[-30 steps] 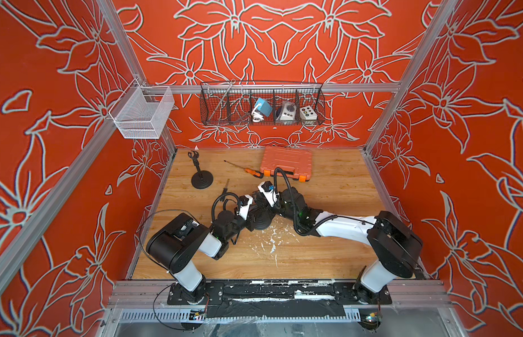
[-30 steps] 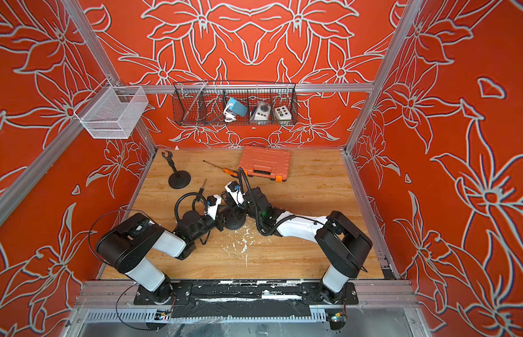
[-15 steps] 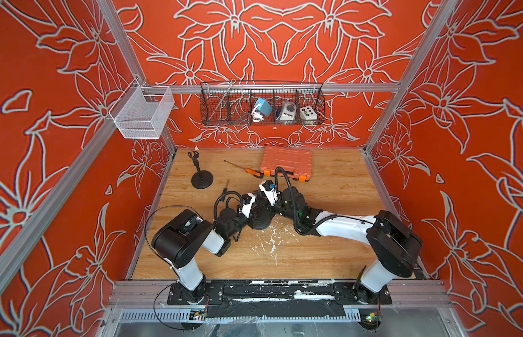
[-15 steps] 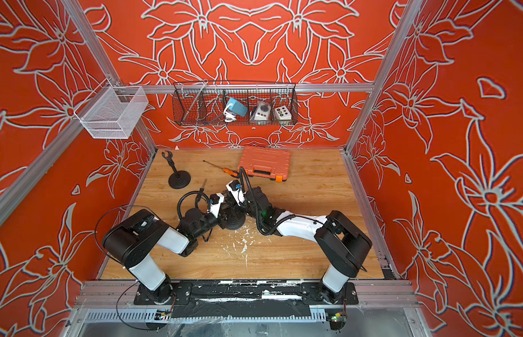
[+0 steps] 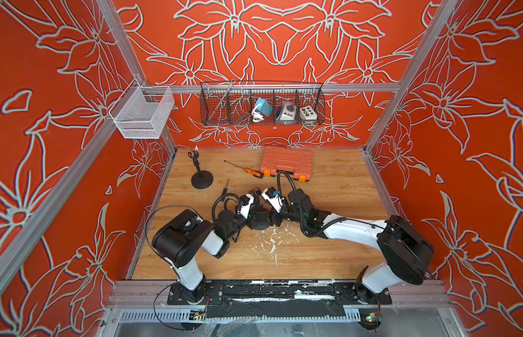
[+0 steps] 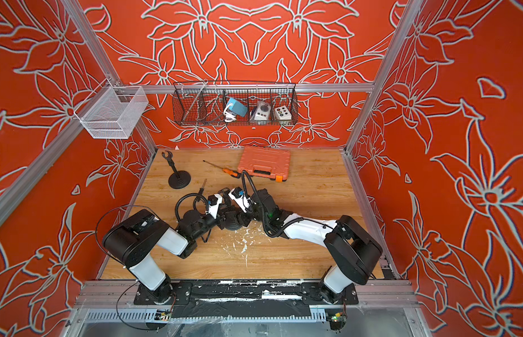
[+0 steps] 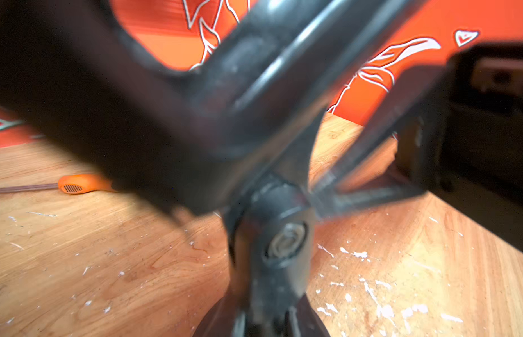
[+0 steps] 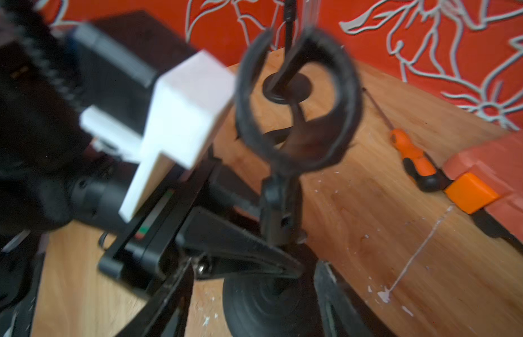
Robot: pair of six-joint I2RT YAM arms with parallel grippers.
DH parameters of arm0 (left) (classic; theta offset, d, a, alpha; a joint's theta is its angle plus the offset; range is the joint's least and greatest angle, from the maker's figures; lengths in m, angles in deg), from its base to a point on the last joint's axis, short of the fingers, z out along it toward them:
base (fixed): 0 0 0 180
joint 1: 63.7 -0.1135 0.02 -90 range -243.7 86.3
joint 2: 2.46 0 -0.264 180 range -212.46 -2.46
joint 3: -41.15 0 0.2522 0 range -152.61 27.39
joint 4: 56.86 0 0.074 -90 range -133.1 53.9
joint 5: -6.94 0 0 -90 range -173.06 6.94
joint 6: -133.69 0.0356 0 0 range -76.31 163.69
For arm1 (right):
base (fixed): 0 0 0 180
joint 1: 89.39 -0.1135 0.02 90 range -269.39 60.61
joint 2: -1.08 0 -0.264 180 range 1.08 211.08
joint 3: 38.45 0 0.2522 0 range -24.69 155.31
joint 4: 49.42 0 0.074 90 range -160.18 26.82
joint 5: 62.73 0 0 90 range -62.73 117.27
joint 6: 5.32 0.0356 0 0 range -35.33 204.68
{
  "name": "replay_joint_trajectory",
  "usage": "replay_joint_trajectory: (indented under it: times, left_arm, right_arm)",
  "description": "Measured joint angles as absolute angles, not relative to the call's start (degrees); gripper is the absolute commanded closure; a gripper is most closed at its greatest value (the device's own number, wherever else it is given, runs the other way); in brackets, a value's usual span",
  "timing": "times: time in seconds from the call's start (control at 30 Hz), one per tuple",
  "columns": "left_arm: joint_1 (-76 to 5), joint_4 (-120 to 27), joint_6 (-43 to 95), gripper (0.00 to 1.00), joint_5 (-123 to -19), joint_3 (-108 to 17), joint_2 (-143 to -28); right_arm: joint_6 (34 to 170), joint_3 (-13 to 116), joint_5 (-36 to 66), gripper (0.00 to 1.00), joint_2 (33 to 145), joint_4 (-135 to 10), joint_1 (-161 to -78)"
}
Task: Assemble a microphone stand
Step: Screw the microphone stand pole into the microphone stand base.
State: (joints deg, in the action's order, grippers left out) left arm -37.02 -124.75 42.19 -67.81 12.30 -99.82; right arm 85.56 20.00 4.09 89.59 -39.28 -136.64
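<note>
Here, the step in hand looks like fixing the clip on top of the post, so the job is to hold one part dead steady while the other turns. The stand [image 8: 276,210] sits mid-surface, a little left of centre, between the two arms. The left hand [image 8: 277,253] is pressed together, pinching the short post just under the clip joint. The right hand [image 8: 248,294] is spread, a finger either side of the upper stand, and I cannot tell whether either finger touches it.

To do this well, I would have the left hand hold the post upright and not lean on it, since a tilted post is likely to cross-thread. The right hand should close squarely on the clip or its joint, high up. It should then take short turns rather than one long twist, because the two wrists are crowded together.

The stand is all black. It has a round, ridged disc for a base, flat on the surface [image 5: 327,256], a stubby post, a blocky joint with a small hole, and an open C-shaped clip [image 8: 346,96] on top. The clip stands roughly upright. Whether the post is fully home in the base is hidden by the fingers.
</note>
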Motion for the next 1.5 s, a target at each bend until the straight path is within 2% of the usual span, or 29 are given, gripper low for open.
replay_joint_trajectory:
  times: [0.23,0.5,0.6,0.77,1.07,1.27,1.43,1.5]
  left_arm:
    - [-37.0,-125.4,42.2,0.92,-67.8,12.7,-99.9]
    - [-37.0,-126.0,42.2,0.92,-67.5,12.8,-100.2]
    - [-37.0,-126.0,42.3,0.91,-67.4,12.8,-100.2]
    - [-37.0,-126.2,42.3,0.87,-67.3,12.8,-100.4]
    - [-36.7,-125.4,41.8,0.73,-66.1,12.9,-101.7]
    - [-36.6,-122.5,41.1,0.71,-66.1,13.4,-102.2]
    - [-36.6,-122.0,41.1,0.69,-66.1,13.4,-102.2]
    - [-36.6,-122.0,41.0,0.69,-66.1,13.4,-102.2]
  right_arm:
    - [77.3,20.2,-11.8,0.3,89.8,-45.4,-127.9]
    - [66.4,30.6,-22.4,0.33,95.5,-54.5,-123.7]
    - [64.2,33.9,-24.6,0.37,97.6,-56.2,-123.2]
    - [64.0,37.2,-26.9,0.37,100.6,-56.4,-123.3]
    - [69.6,37.3,-23.5,0.32,101.6,-50.3,-125.9]
    - [74.4,36.2,-19.6,0.4,101.6,-45.8,-127.6]
    - [77.3,31.8,-16.2,0.54,101.5,-42.8,-129.0]
    - [78.0,30.2,-14.1,0.63,101.4,-41.8,-130.2]
